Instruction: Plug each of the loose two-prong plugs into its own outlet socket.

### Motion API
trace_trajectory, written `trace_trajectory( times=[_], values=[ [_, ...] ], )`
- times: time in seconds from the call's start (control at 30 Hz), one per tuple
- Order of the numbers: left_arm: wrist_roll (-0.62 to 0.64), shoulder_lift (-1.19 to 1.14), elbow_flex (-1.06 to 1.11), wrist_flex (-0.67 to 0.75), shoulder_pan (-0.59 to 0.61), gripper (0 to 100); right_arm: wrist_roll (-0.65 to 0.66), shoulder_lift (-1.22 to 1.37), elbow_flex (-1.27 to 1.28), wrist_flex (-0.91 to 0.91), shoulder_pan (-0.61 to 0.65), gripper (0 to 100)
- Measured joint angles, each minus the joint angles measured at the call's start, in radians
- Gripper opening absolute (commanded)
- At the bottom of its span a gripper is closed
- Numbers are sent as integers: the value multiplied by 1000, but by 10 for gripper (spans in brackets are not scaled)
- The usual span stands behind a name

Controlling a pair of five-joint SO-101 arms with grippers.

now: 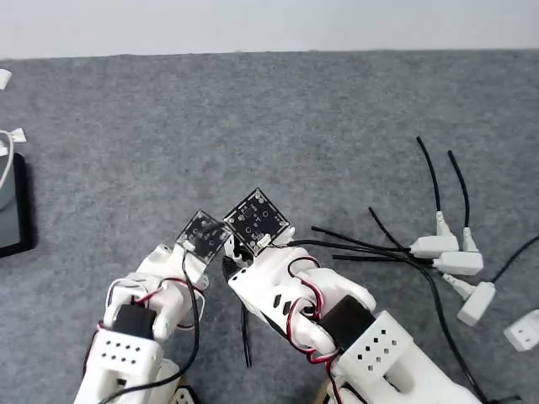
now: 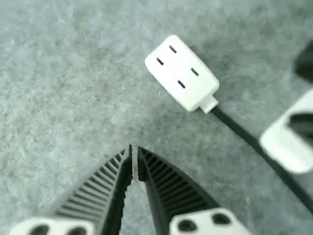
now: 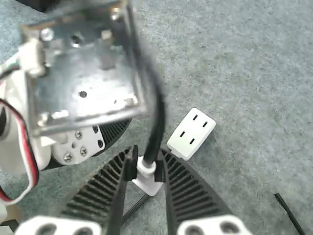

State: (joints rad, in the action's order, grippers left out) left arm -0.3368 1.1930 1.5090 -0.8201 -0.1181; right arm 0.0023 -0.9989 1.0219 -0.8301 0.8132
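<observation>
- Two ribbed fingers of the right gripper are clamped on a white two-prong plug. Its black cord runs out past the fingertips, and the prongs are hidden.
- Left gripper: fingers pressed together on nothing, poised over the grey mat near the white outlet socket.
- The socket lies flat with its slots facing up, just beside the held plug and not touching it.
- Recommended: turn the plug until its prongs line up with one slot pair, then press in square to the socket face. A tilted entry is likely to skid the light socket across the mat.
- Recommended: bring the left gripper onto the socket body to brace it, clear of the chosen slots.
- The other plugs are already in their own sockets, off to the right arm's side.
</observation>
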Motion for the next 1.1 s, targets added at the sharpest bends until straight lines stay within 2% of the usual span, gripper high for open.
trace_trajectory(
  times=[0.1,0.3,0.6,0.77,1.1],
  values=[
    [84,34,15,37,52,14,9,0,6,26,-3,8],
    [167,46,17,51,164,15,95,61,87,259,-58,8],
    [175,46,17,51,192,15,121,531,55,661,-124,8],
    [175,46,17,51,192,15,124,732,-60,698,-160,8],
    [175,46,17,51,192,15,161,769,-104,707,-176,8]
  ],
)
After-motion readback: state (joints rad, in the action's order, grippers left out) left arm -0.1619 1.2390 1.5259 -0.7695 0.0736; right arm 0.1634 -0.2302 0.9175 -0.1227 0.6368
